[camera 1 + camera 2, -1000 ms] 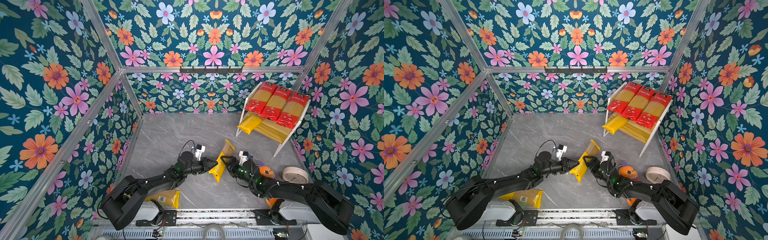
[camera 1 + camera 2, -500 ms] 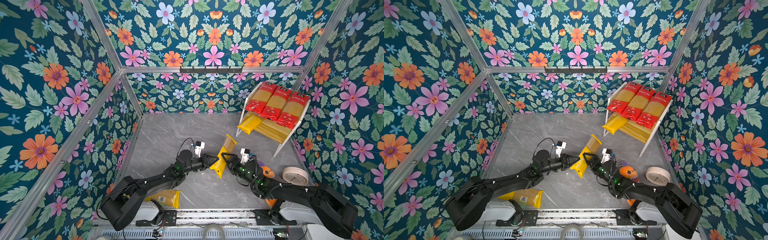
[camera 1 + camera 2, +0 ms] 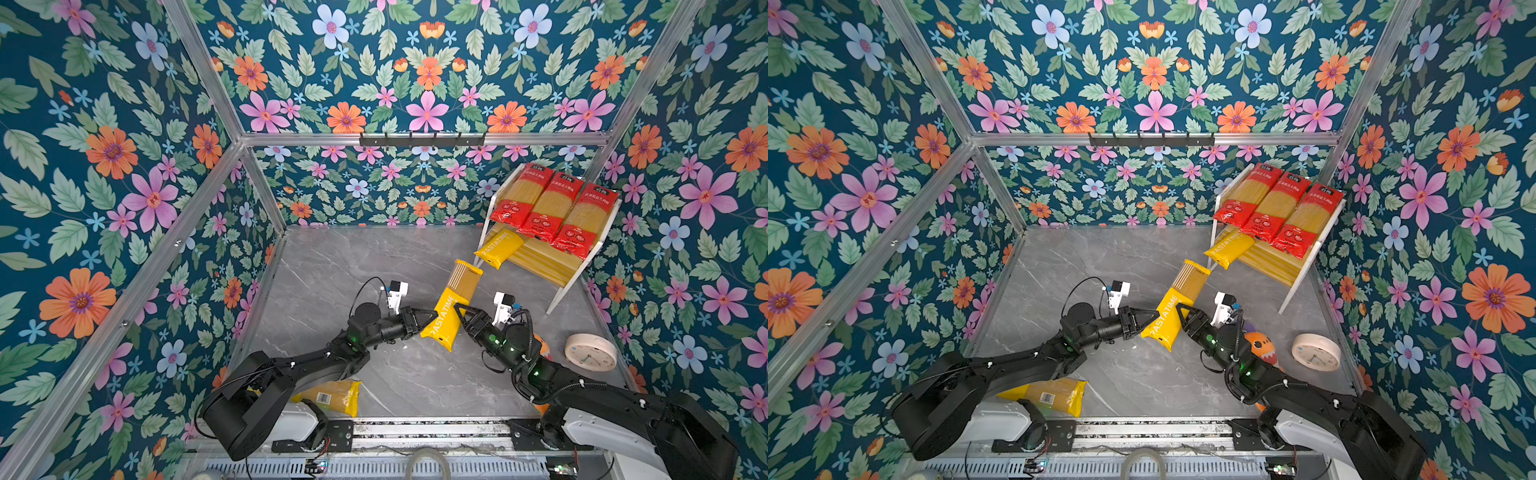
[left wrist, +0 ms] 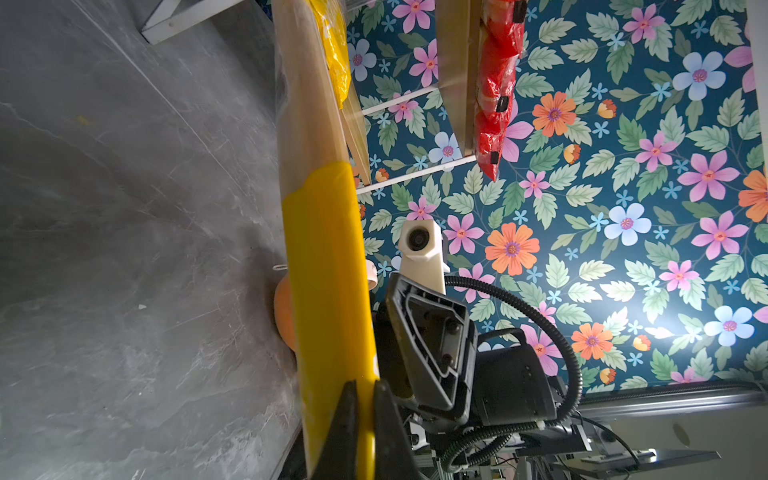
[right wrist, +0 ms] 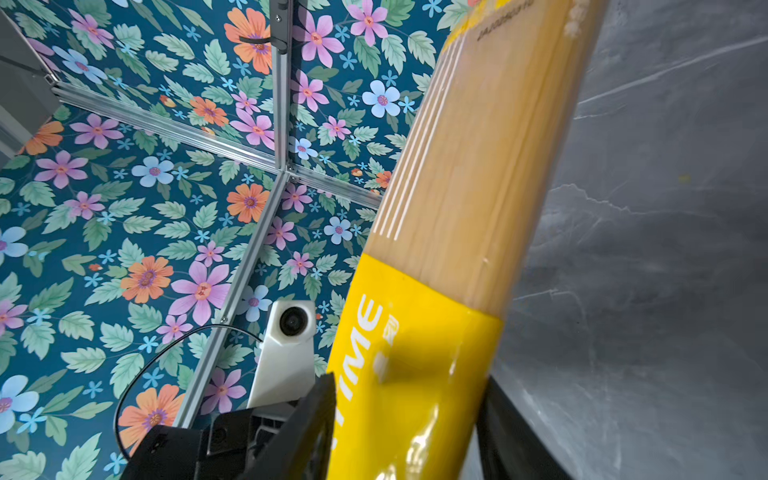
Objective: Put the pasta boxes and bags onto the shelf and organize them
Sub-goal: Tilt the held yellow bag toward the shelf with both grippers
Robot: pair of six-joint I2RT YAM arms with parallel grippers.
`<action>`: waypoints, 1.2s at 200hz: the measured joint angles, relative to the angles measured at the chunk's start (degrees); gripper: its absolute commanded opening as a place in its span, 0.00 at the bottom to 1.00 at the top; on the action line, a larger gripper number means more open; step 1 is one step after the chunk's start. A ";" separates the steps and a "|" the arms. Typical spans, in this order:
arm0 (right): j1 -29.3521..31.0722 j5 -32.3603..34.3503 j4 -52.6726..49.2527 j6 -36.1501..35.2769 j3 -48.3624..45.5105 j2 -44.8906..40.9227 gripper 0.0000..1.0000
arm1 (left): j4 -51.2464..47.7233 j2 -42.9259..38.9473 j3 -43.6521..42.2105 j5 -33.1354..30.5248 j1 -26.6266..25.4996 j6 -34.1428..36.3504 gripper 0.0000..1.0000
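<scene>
Left fingers (image 4: pixel 343 440) pinch the held yellow pack (image 3: pixel 446 320) low down; right fingers (image 5: pixel 309 428) straddle it, can't tell if clamped. It's tilted over the desk (image 3: pixel 332 270), near the shelf (image 3: pixel 540 262). You have three red packs (image 3: pixel 552 208) plus one shelved yellow pack (image 3: pixel 498 247) up, two left. Last yellow pack (image 3: pixel 332 397) half hidden under left arm (image 3: pixel 311 361).

Papered around the black hook rail (image 3: pixel 422 140) in teal wallpaper (image 3: pixel 428 70) of pink, orange and blue flowers. Framed by aluminium bars (image 3: pixel 299 139), level behind the rail. Floored below the rail in grey marbled stone (image 3: pixel 353 257), evenly lit.
</scene>
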 measured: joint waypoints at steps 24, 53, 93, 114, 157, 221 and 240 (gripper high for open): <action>0.00 0.02 -1.57 -1.18 0.48 0.42 0.37 | 0.59 0.26 0.07 0.48 0.02 -0.44 0.00; -0.07 0.31 -3.21 -2.19 1.42 -0.46 0.23 | 0.24 -0.07 0.07 1.33 0.48 -0.39 0.00; -0.09 -0.09 -8.28 -6.47 5.42 -3.76 0.15 | 1.22 -0.63 -0.13 4.31 1.99 0.79 0.25; 0.00 -2.19 -9.16 -8.98 6.03 -4.57 0.13 | 3.43 0.13 -0.59 7.10 2.62 0.13 0.40; 0.00 -4.61 -11.76 -11.85 7.80 -5.16 0.09 | 9.86 3.98 -1.01 11.23 2.78 -2.71 0.59; -0.04 -6.23 -6.67 -11.02 7.96 -0.24 0.05 | 15.67 10.93 0.42 10.10 1.84 -5.51 0.60; -0.04 -6.05 -5.29 -9.79 7.54 0.20 0.04 | 17.64 12.33 0.42 9.46 1.79 -5.79 0.60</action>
